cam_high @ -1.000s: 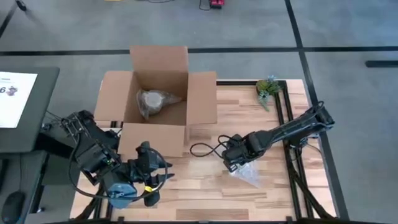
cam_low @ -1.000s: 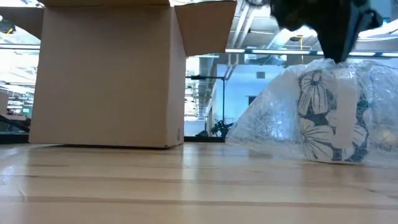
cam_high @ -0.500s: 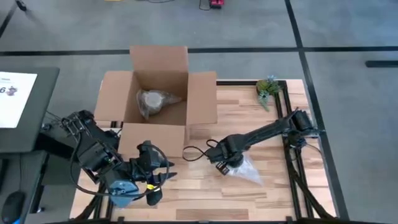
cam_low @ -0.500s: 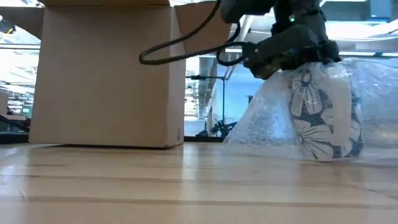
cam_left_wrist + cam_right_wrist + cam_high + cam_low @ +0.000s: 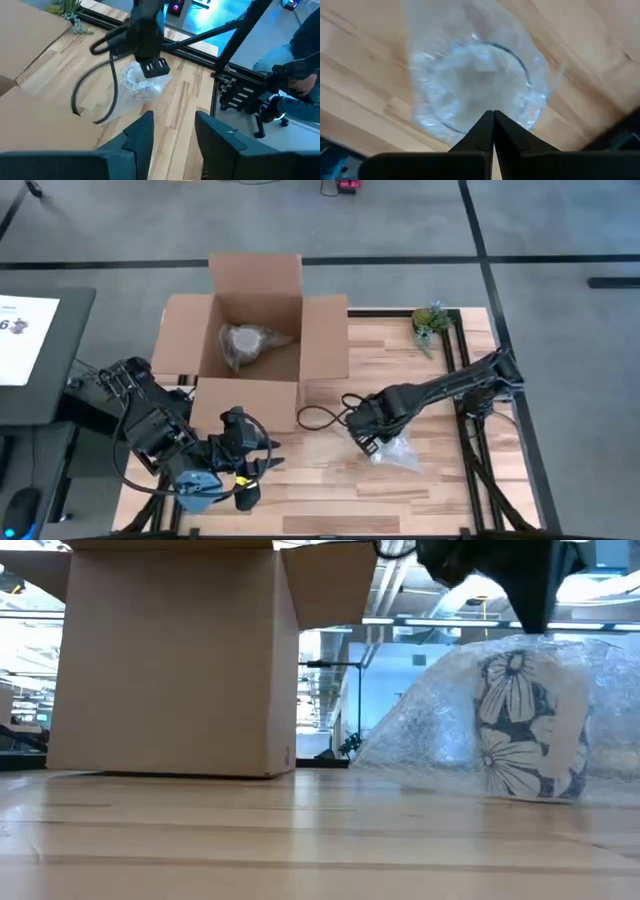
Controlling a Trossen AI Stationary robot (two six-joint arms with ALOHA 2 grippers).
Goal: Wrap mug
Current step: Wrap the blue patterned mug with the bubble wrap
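Directly above the wrapped mug, right end effector closed.
The white mug with a dark flower print [image 5: 525, 730] stood upright on the light wooden slatted counter [image 5: 330, 490], covered in clear bubble wrap [image 5: 440, 735], well apart from the open brown cardboard box [image 5: 255, 330]. The right end effector [image 5: 368, 442] hung over the mug's mouth, its fingers [image 5: 492, 131] pressed together with no gap and nothing visibly between them. The left end effector [image 5: 245, 478] waited near the counter's front left, fingers [image 5: 142, 137] parted and empty. A small green plant sprig [image 5: 431, 320] lay at the far right corner.
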